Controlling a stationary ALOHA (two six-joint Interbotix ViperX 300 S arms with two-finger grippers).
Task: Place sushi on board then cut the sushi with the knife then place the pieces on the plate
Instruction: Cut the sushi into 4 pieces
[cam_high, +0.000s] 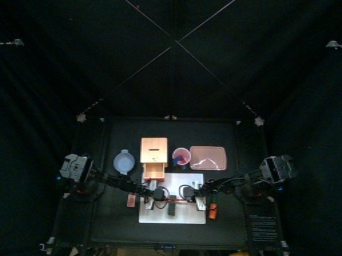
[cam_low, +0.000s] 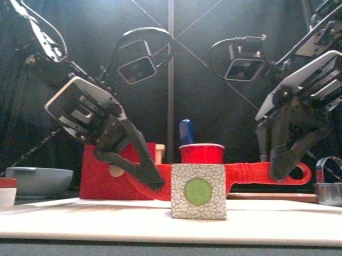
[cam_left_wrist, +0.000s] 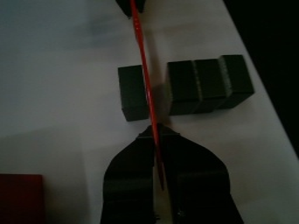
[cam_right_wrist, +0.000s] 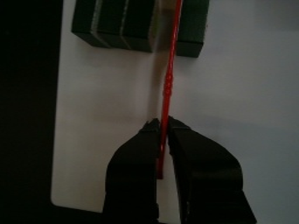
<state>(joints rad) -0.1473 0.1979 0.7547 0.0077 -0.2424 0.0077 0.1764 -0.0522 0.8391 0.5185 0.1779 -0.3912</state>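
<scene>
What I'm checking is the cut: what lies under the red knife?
Under the red knife is the sushi roll on the white cutting board. Its end block sits apart from the rest. Whether the blade reaches the board is hidden by the blocks.

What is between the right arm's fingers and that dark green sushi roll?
The right wrist view shows just the red knife, pinched by the right fingers, crossing bare white board to the sushi roll.

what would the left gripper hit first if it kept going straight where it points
Probably the sushi roll, just ahead of the left gripper along the red knife it holds; depth is unclear.
</scene>
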